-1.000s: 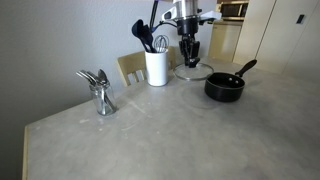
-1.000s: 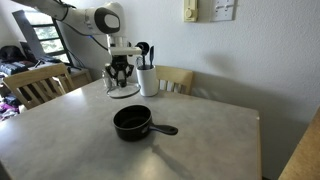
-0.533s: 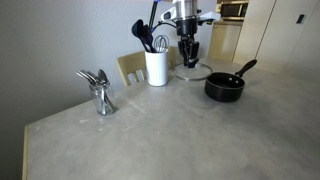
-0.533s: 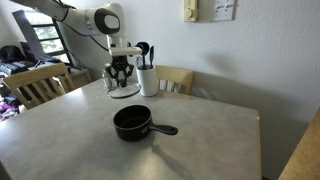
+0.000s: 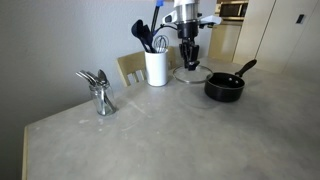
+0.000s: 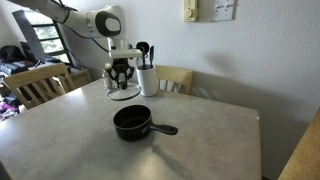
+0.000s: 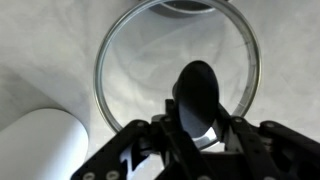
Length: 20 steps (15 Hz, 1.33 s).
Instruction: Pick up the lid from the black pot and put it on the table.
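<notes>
Lid: the round clear glass lid point(image 5: 193, 72) with its thin metal rim is held by my gripper above the light grey stone-look table point(image 5: 150, 130), just beside the white cylindrical utensil holder point(image 5: 156, 68). Both exterior views show it off the pot.
Pot: the low black saucepan point(image 5: 224, 88) sits uncovered, near the lid but apart from it, with its long handle angled up and away from the lid.
Gripper: my Robotiq gripper point(image 7: 200, 128) hangs straight above the lid's centre.
Fingers: in the wrist view they closely flank the small black knob point(image 7: 195, 85). It is dark there, but the raised lid tells me that they pinch it.
Lid from fingers: directly below, with the knob rising between them.
Axis: the lid is round, so it has no long axis. Its face is level and the knob points up at the wrist.
Next move: I judge the placing not yet done. It calls for fingers kept shut on the knob until the lid is set down, with no drift towards the holder.
</notes>
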Each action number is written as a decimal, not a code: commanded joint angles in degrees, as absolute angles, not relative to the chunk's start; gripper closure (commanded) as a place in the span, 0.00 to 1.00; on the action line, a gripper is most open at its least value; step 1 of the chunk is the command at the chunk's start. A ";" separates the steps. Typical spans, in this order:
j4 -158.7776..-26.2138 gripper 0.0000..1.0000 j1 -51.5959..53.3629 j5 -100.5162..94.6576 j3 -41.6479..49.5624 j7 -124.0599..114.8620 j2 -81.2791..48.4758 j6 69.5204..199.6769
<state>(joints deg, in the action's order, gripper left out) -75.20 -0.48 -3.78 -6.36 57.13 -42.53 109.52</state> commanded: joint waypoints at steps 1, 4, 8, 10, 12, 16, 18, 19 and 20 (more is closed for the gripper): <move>-80.01 0.87 1.10 -0.30 -8.78 51.33 -39.68 113.72; -80.28 0.87 4.25 0.61 -10.12 44.24 -40.91 115.59; -84.56 0.87 8.56 -0.33 -10.21 30.75 -40.13 117.70; -87.11 0.87 10.00 -0.75 -10.16 23.85 -39.72 118.80; -89.90 0.87 11.08 -0.70 -9.95 18.06 -39.29 120.75; -96.51 0.87 11.89 -1.24 -9.02 9.56 -38.47 126.67; -99.55 0.87 11.56 -1.60 -8.53 7.34 -38.32 130.61; -100.76 0.87 11.57 -2.04 -8.01 6.41 -38.26 132.21; -101.53 0.87 11.45 -2.14 -7.71 5.82 -37.96 133.38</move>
